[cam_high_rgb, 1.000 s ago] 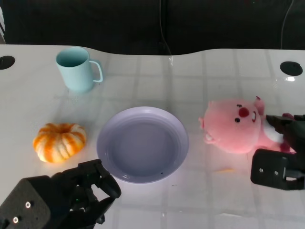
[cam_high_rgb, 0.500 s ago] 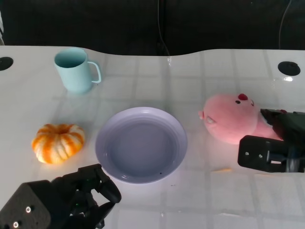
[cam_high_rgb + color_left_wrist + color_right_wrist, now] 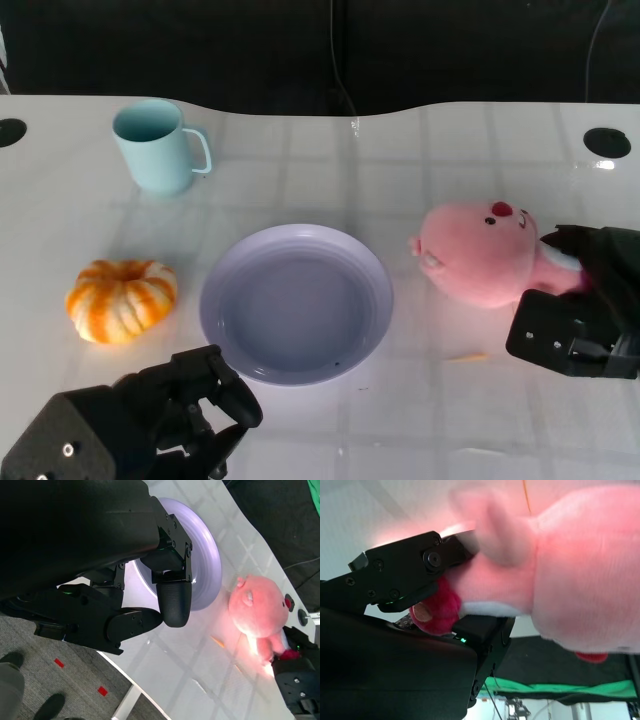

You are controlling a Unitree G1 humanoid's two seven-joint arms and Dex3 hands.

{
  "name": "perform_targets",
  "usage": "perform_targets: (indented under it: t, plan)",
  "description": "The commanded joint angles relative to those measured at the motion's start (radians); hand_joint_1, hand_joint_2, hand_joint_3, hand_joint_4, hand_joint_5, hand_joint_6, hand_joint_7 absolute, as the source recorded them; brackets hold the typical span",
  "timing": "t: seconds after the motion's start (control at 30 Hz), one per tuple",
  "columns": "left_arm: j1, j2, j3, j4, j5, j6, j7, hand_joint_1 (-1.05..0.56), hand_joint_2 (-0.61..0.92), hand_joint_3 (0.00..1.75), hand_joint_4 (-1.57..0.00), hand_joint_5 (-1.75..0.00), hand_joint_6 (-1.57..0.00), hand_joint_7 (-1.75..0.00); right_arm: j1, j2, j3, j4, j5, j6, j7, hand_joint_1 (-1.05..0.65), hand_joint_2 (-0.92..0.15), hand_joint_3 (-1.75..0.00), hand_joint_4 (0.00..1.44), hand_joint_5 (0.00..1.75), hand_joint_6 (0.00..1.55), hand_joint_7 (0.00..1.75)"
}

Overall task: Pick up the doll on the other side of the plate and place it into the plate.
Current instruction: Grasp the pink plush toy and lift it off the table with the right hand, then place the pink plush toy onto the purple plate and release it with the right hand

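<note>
Near the right edge of the white table (image 3: 300, 170), just beside the lavender plate (image 3: 297, 302), a pink plush pig doll (image 3: 478, 253) is seen with its head turned toward the plate and its body reaching back into the right hand (image 3: 585, 300). The doll's lower body is grasped by that hand; in the right wrist view black fingers (image 3: 410, 565) are shown pressed into the pink fabric beside a red foot, though the picture is blurred and the exact hold cannot be made out. The doll is round-headed, with a red nose, small ears and a white band at the belly. It is judged to be light and soft, yielding under pressure and unlikely to be harmed by a firm squeeze; the head may droop when carried, so a hold around the thick body rather than a limb is to be preferred. The left hand (image 3: 190, 400) is held near the front edge, just short of the plate, its fingers curled in on nothing. A teal mug (image 3: 155, 145) and a small orange pumpkin (image 3: 121, 299) are set toward the left edge.
</note>
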Motion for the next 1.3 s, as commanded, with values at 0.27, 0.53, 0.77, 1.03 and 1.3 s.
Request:
perform_targets:
  t: [0.27,0.53,0.77,1.03,1.3]
  plan:
    - [0.016,0.033,0.021,-0.007,0.000,-0.009,-0.009,-0.15,0.83,0.68,-0.58,-1.66,-0.54,-1.44,0.090,-0.002,-0.040,-0.152,0.039,0.063,-0.008,-0.18,-0.50,-0.98,0.84,1.75,0.78,1.54]
    - [0.027,0.033,0.038,-0.002,-0.013,-0.005,-0.008,-0.17,0.83,0.69,-0.57,-1.64,-0.55,-1.39,0.129,0.034,-0.103,-0.281,0.119,0.038,-0.023,-0.17,-0.35,-1.32,0.89,1.75,0.77,1.72]
    - [0.042,0.028,0.034,-0.013,-0.025,-0.014,-0.015,-0.17,0.88,0.61,-0.55,-1.65,-0.55,-1.38,0.152,0.064,-0.154,-0.456,0.180,0.064,0.054,-0.17,-0.34,-1.38,0.93,1.75,0.80,1.75]
    - [0.039,0.026,0.017,-0.008,-0.001,-0.023,-0.001,-0.17,0.89,0.57,-0.56,-1.64,-0.56,-1.36,0.122,0.123,-0.173,-0.553,0.240,0.083,0.143,-0.16,-0.29,-1.42,0.96,1.75,0.80,1.75]
    - [0.031,0.014,0.002,-0.004,0.002,-0.020,0.001,-0.16,0.90,0.57,-0.56,-1.64,-0.57,-1.36,0.047,0.207,-0.110,-0.589,0.207,0.144,0.215,-0.14,-0.30,-1.40,0.97,1.75,0.79,1.75]
